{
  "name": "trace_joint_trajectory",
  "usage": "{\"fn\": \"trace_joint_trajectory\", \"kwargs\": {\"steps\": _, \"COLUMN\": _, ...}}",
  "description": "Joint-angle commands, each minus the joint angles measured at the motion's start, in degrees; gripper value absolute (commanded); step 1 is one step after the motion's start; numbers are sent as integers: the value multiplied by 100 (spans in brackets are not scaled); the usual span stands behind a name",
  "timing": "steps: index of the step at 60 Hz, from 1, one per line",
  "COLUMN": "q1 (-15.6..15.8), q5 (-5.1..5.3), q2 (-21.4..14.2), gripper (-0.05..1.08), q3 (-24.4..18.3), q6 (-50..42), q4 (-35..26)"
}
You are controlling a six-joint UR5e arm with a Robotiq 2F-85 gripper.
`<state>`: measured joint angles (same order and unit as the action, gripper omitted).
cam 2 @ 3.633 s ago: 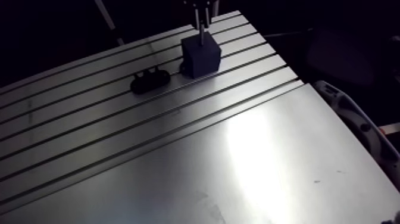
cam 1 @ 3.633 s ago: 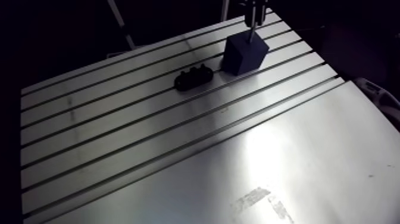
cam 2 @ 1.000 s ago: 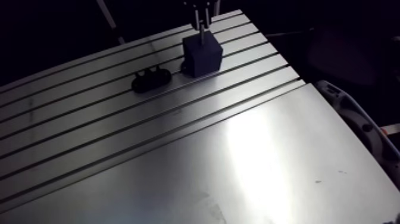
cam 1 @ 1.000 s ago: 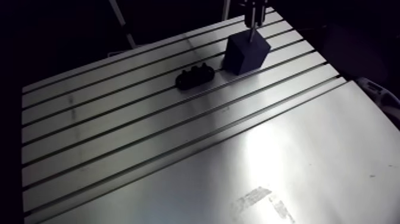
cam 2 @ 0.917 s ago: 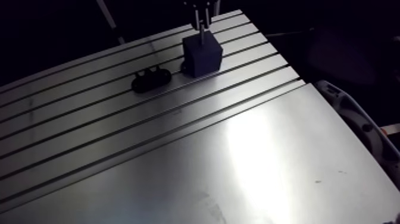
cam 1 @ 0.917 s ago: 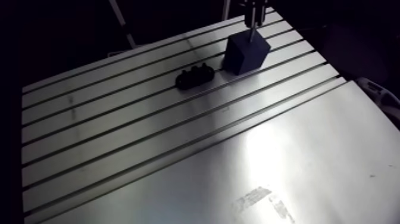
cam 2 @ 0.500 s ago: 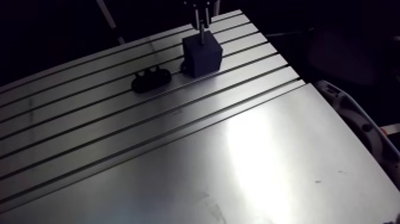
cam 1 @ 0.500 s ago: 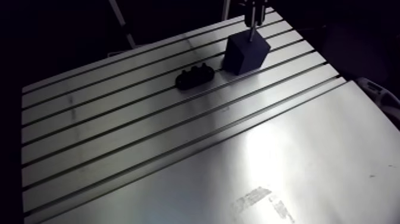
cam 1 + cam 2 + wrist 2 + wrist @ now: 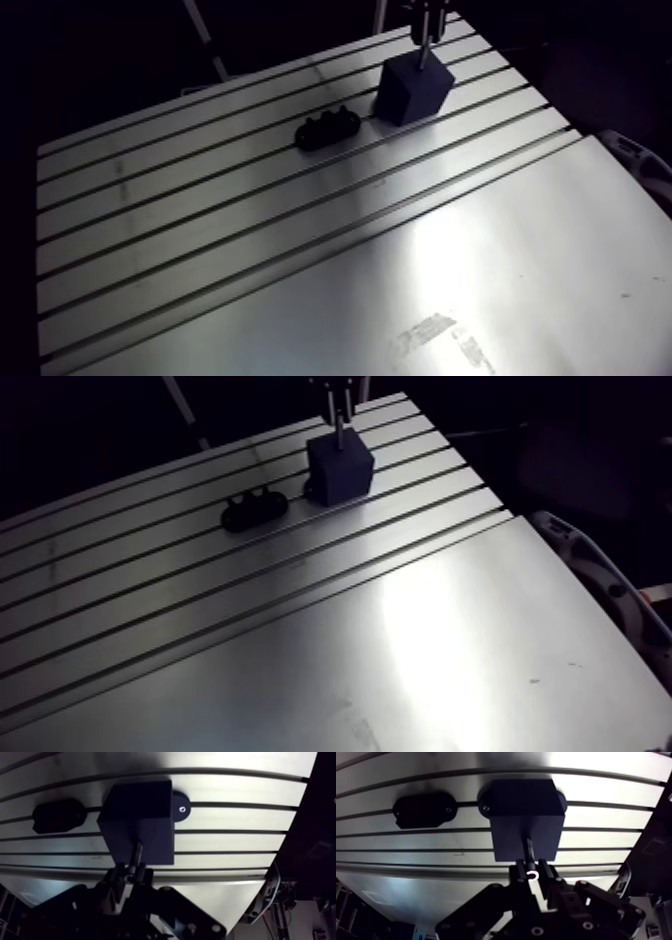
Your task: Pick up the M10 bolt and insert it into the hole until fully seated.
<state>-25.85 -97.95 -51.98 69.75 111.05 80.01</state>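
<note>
A dark blue block (image 9: 412, 88) stands on the slotted aluminium table (image 9: 250, 230) at its far right. In the wrist view the bolt (image 9: 528, 851) is held upright by its head between the fingers, and its shank meets the top face of the block (image 9: 525, 817). My gripper (image 9: 532, 877) is shut on the bolt directly above the block. The arm view shows the gripper (image 9: 425, 30) coming down from the top edge with the thin shank reaching the block. How deep the shank sits in the hole is hidden.
A black fixture (image 9: 326, 128) with small knobs lies on the table beside the block; the wrist view shows it (image 9: 424, 809) as a dark oval. The near half of the table is smooth plate. A pale curved object (image 9: 600, 581) sits off the table's right edge.
</note>
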Motion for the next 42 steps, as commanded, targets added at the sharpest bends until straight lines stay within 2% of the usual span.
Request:
{"fn": "trace_joint_trajectory", "kwargs": {"steps": 1, "q1": -8, "q5": 0, "q2": 0, "gripper": 108, "q3": 0, "q6": 0, "q4": 1}}
{"fn": "trace_joint_trajectory", "kwargs": {"steps": 42, "q1": -8, "q5": 0, "q2": 0, "gripper": 108, "q3": 68, "q6": 9, "q4": 10}}
